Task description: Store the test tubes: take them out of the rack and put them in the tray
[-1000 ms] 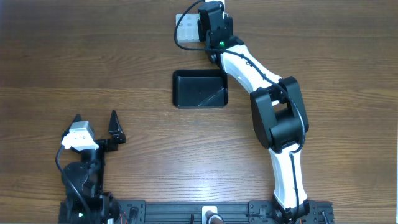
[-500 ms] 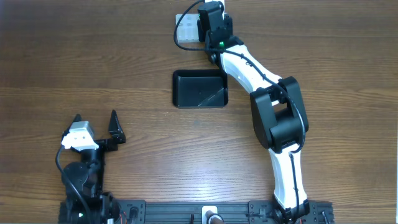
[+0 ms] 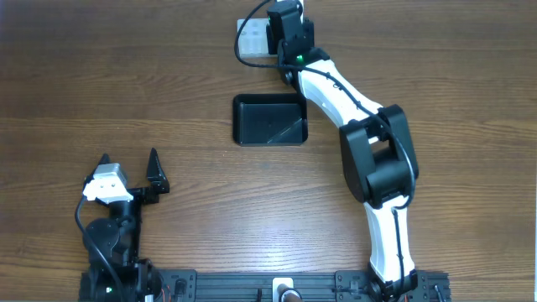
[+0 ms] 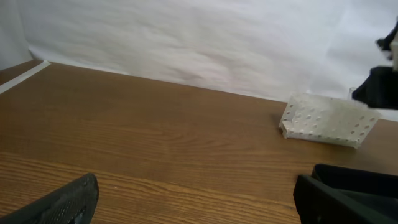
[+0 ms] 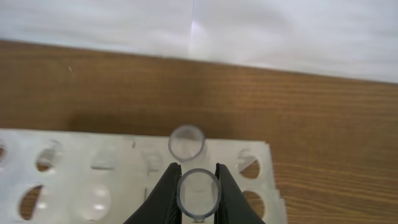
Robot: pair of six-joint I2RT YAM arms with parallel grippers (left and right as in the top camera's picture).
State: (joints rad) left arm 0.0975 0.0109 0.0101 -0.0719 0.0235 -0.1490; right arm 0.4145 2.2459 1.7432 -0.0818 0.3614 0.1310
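1. Test tube (image 5: 198,191) clamped between right gripper (image 5: 198,183) fingers, at rack (image 5: 93,180) (another tube (image 5: 186,142) just behind).
2. Top view: hardly any shift within a second; lift just begun, tray (image 3: 237,122) near rack.
3. Left gripper (image 4: 199,205) parked, fingers apart.

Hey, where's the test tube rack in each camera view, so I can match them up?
Top view: rack at the top edge, near the middle, partly under the right arm.
Left wrist view: rack far across the table, by the white backdrop.
Right wrist view: rack close up, just beneath the fingers.
Shared landmark: the right gripper, at the rack, shut on a test tube.
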